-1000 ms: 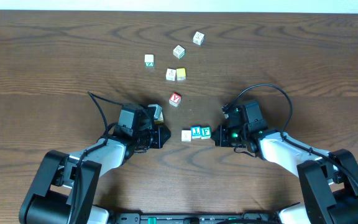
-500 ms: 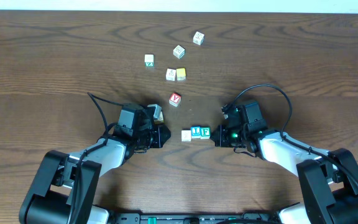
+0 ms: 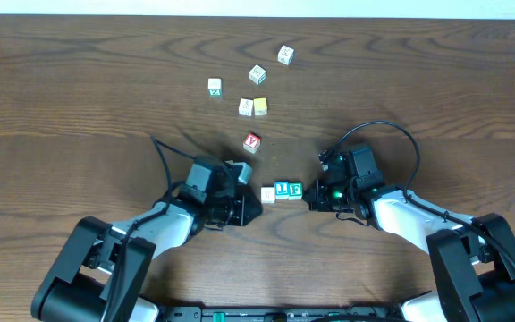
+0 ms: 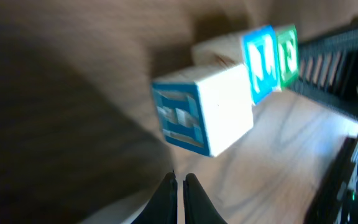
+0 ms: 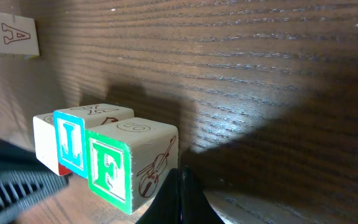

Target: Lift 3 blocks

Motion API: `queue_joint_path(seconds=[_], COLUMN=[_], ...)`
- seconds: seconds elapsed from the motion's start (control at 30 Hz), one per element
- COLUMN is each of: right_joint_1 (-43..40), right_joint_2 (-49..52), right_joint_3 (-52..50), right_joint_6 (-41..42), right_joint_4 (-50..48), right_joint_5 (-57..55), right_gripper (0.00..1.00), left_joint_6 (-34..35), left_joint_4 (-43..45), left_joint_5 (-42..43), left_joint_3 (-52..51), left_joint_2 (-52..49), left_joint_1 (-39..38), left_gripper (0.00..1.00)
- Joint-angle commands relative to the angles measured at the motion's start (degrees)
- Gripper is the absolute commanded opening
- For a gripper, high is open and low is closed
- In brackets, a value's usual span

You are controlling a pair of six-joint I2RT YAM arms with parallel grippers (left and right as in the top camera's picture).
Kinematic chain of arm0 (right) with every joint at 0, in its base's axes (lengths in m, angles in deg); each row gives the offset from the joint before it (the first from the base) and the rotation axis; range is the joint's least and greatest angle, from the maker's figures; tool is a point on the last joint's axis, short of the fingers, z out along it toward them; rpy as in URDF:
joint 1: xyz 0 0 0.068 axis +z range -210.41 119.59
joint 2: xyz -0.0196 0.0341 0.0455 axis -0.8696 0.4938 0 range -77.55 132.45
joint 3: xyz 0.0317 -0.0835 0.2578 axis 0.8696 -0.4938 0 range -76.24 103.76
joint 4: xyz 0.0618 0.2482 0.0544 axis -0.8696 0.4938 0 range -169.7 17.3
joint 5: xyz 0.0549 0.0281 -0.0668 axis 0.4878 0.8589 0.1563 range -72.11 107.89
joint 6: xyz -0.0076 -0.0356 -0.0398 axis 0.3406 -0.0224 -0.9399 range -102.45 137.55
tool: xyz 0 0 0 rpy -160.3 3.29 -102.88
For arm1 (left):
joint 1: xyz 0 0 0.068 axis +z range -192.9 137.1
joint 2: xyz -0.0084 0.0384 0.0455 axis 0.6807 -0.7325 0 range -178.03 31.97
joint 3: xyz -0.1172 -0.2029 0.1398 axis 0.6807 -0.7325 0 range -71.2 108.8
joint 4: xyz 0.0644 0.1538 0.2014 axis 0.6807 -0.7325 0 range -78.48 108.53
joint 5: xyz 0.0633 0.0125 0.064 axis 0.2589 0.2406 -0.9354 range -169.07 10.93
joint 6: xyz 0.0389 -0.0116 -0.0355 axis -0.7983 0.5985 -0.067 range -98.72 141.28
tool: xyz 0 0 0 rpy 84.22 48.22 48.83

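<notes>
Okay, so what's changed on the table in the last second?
The left gripper swung right toward the row of three blocks, jaws shut and empty, its tip now near the cream block. The cream block itself didn't shift. The right gripper, the row and the red Y cube stayed put.

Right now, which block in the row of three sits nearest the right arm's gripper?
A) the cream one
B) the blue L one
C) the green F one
C: the green F block ends the row beside the right gripper, with the blue L block in the middle and the cream block at the other end.
</notes>
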Motion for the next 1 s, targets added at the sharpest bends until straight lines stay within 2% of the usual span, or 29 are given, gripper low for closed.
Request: queue_joint_path(seconds=[0.0, 0.23, 0.6, 0.97], right_joint_1=[0.5, 0.5, 0.5, 0.5], right_joint_2=[0.9, 0.9, 0.9, 0.9], right_joint_3=[-0.7, -0.7, -0.7, -0.7], right_joint_6=[-1.1, -1.5, -1.5, -1.5], right_joint_4=[0.0, 0.1, 0.2, 0.2], right_joint_5=[-1.0, -1.0, -1.0, -1.0], right_gripper=[0.01, 0.01, 0.01, 0.01], left_joint_6=[-0.9, 0.7, 2.9, 3.6], left_joint_4=[-1.0, -1.8, 4.1, 5.3], left_joint_5=[0.8, -2.7, -5.3, -7.0], left_joint_3=[0.1, 0.1, 0.1, 0.1], left_joint_2=[-0.1, -0.1, -0.1, -0.1], left_joint_1=[-2.4, -3.6, -3.6, -3.6], left_gripper=[0.07, 0.07, 0.07, 0.07])
